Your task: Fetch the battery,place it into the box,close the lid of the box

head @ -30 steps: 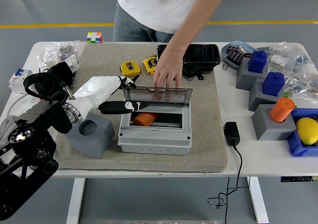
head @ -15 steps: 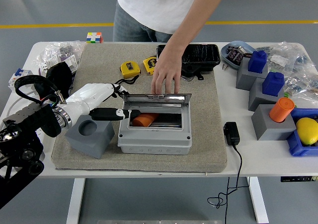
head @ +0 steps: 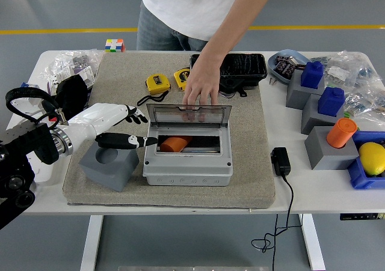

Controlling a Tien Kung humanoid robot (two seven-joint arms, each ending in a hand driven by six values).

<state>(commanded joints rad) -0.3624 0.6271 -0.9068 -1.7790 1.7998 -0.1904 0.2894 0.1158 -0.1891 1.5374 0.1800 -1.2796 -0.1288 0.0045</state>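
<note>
The grey box [head: 187, 166] sits on the beige mat [head: 252, 163] with its clear lid [head: 189, 116] standing up at the back. An orange battery [head: 175, 143] lies inside the box at the left. My left hand [head: 133, 128] hovers just left of the box, fingers spread and holding nothing, its thumb tip near the box's left rim. A person's hand [head: 201, 89] reaches from the far side, and its fingers are behind the clear lid. My right arm is out of the picture.
A grey block with a round hole [head: 111, 163] stands under my left wrist. Two yellow tape measures [head: 157, 82] and a black tray [head: 231, 71] lie behind the box. A black adapter [head: 280, 161] with cable, grey stands with blue blocks [head: 311, 74], an orange cylinder [head: 341, 131] and a lemon [head: 372, 157] crowd the right.
My left arm has drawn back to the left, away from the box. The lid dipped lower half a second ago and now stands upright again in front of the person's fingers.
</note>
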